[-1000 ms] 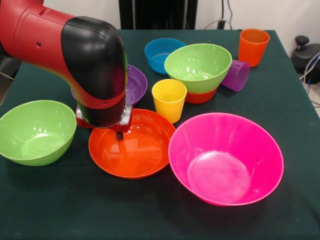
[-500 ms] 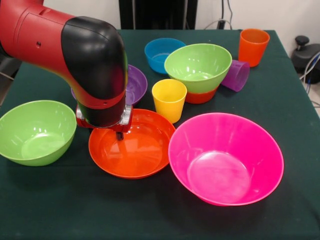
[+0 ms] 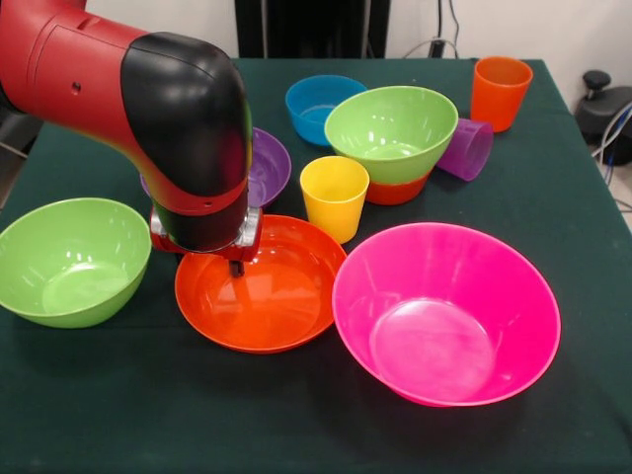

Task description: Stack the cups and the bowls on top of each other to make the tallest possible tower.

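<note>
A green bowl point(image 3: 392, 130) sits nested in a small orange bowl point(image 3: 397, 190) toward the back of the dark green worktop point(image 3: 89, 415); only the lower band of the orange one shows beneath it. Just beside this pair, on the side toward the robot, stands a blue bowl point(image 3: 318, 104), and on the other side a purple cup point(image 3: 466, 148) lies tipped over with its mouth pointing away from the pair. An orange cup point(image 3: 499, 92) stands upright near the back corner, apart from the rest. A yellow cup point(image 3: 334, 196) stands upright in front of the nested pair, close to the rim of the large orange bowl point(image 3: 267, 291). That wide bowl rests open side up in the middle, its rim very near the huge pink bowl point(image 3: 446, 311) on the front right. A second green bowl point(image 3: 71, 259) sits alone at the left. A purple bowl point(image 3: 267, 166) is partly hidden behind the arm point(image 3: 148, 109). The tool point(image 3: 236, 268) hangs over the back-left part of the large orange bowl; only a dark tip shows below the wrist, so I cannot tell whether it is spread or pressed together.
</note>
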Controlling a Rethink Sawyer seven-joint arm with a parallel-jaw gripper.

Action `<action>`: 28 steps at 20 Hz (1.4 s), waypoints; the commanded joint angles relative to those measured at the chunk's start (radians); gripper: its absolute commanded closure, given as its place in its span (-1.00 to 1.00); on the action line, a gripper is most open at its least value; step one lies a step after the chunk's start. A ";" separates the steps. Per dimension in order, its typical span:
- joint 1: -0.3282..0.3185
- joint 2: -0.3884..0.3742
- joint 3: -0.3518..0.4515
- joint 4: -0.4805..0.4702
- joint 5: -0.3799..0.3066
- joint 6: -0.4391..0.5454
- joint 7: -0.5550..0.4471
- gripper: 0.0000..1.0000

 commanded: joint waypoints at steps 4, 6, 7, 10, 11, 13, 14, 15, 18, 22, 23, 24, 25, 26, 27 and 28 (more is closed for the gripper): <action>0.018 0.010 0.111 0.039 -0.090 -0.093 -0.099 -1.00; 0.018 0.008 0.111 0.047 -0.090 -0.099 -0.098 -1.00; 0.017 0.007 0.112 0.049 -0.090 -0.102 -0.099 -1.00; 0.017 0.005 0.113 0.051 -0.091 -0.103 -0.102 -1.00; 0.017 0.005 0.113 0.051 -0.091 -0.103 -0.102 -1.00; 0.016 0.002 0.115 0.056 -0.090 -0.108 -0.102 -1.00; 0.016 0.002 0.116 0.057 -0.088 -0.106 -0.102 -1.00; 0.015 0.001 0.117 0.058 -0.088 -0.106 -0.103 -1.00; 0.016 0.001 0.116 0.057 -0.086 -0.100 -0.101 -1.00; 0.017 -0.012 0.116 0.069 -0.088 -0.109 -0.103 -1.00; 0.016 -0.025 0.119 0.089 -0.092 -0.137 -0.111 -1.00; 0.013 -0.034 0.124 0.105 -0.090 -0.146 -0.114 -1.00; 0.010 -0.040 0.128 0.116 -0.088 -0.156 -0.114 -1.00; 0.007 -0.050 0.134 0.133 -0.090 -0.177 -0.121 -1.00; 0.005 -0.057 0.136 0.145 -0.092 -0.196 -0.119 -1.00; 0.005 -0.059 0.136 0.148 -0.091 -0.201 -0.117 -1.00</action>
